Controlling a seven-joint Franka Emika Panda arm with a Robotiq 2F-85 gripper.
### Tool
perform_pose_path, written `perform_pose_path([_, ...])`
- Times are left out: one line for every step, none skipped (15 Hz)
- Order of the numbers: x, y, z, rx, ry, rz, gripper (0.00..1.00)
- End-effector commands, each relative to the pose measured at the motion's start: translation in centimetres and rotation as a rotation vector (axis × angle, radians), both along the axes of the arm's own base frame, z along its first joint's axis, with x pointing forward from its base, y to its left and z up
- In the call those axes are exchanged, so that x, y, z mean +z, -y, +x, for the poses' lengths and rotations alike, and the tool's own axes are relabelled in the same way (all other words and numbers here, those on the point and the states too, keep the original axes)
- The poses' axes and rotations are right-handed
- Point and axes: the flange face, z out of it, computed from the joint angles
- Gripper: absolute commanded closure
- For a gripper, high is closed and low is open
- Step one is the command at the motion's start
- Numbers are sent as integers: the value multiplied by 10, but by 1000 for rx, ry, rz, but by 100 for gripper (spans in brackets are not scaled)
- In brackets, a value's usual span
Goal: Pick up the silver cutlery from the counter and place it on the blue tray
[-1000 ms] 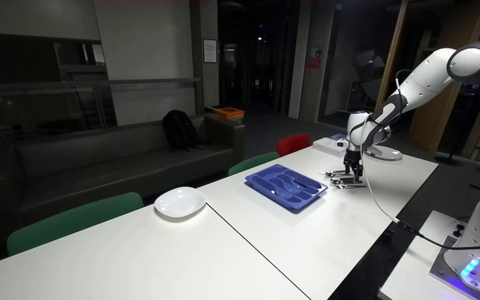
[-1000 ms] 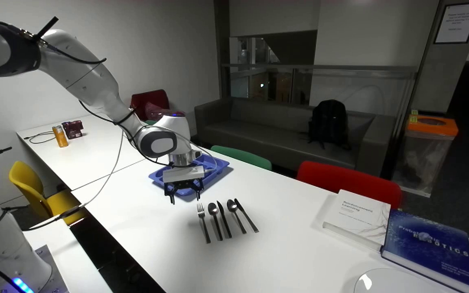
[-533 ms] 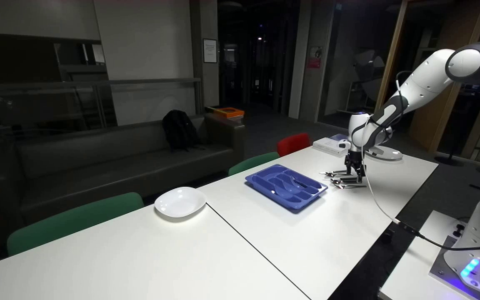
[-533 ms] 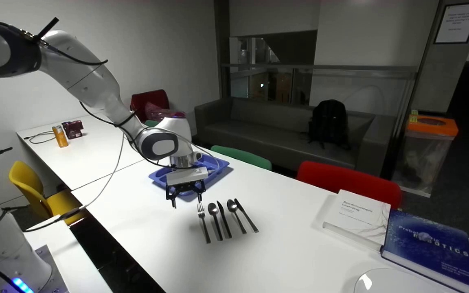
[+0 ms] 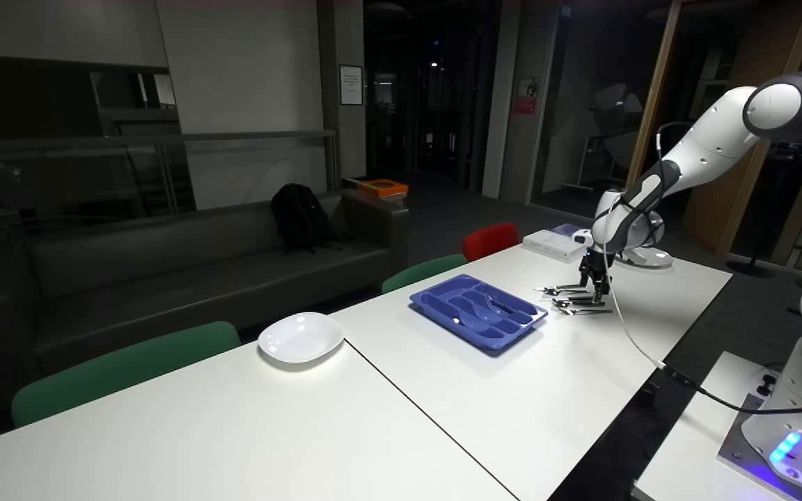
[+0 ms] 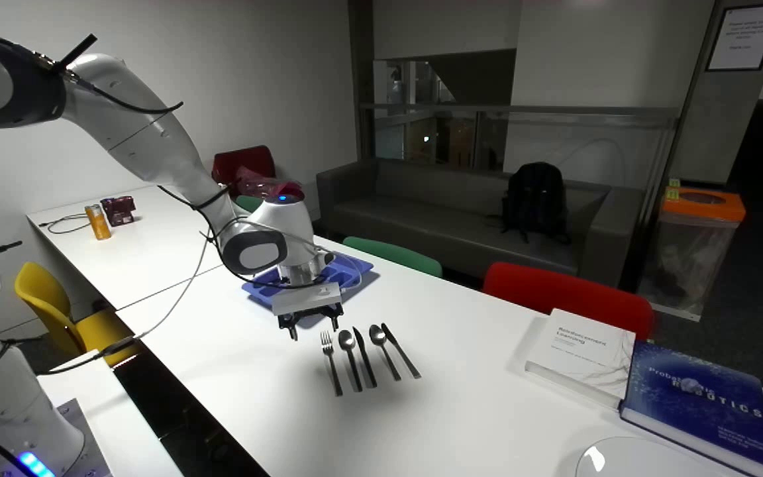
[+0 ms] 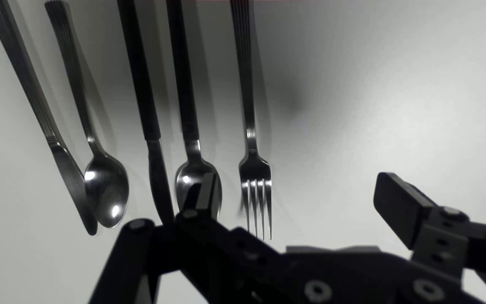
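Note:
The silver cutlery lies in a row on the white counter [image 6: 461, 417]: a fork [image 6: 334, 374], two spoons and two knives, handles pointing away from the tray. In the wrist view the fork [image 7: 255, 169] lies between the open fingers, nearer the left one. That finger covers part of a spoon bowl [image 7: 184, 179]; a dark-handled knife [image 7: 156, 169], another spoon [image 7: 107, 190] and another knife [image 7: 68, 169] lie further left. My gripper [image 6: 314, 331] is open and empty, well above the counter by the fork's tines. The blue tray [image 5: 453, 331] stands behind the gripper, partly hidden by the arm in an exterior view [image 6: 360, 266].
A white plate [image 5: 301, 337] stands beyond the tray, near the dark seam. A white book [image 6: 583, 348], a blue book [image 6: 703, 404] and a round white item [image 6: 646, 460] lie past the cutlery. A cable hangs from the arm. Chairs line the counter's far edge.
My gripper has moved slightly down and towards the cutlery, with the wrist tilting a little. The jaws stay open. The cutlery and tray have not moved.

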Motion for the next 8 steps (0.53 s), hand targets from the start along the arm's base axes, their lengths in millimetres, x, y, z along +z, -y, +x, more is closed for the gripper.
perform_pose_path([0,7,-14,-21,54,21,0])
perform_pose_path([-1,7,-15,-20,53,30,0])
perform_pose_path([-2,8,-16,-16,51,35,0])
perform_pose_path([-4,8,-17,-10,44,43,0])
perform_pose_path([-5,7,-18,-5,42,45,0])
perform_pose_path([-7,6,-19,19,27,54,0])
perform_pose_path([-9,6,-19,38,19,57,0])
perform_pose_path([-12,6,-20,56,13,57,0])
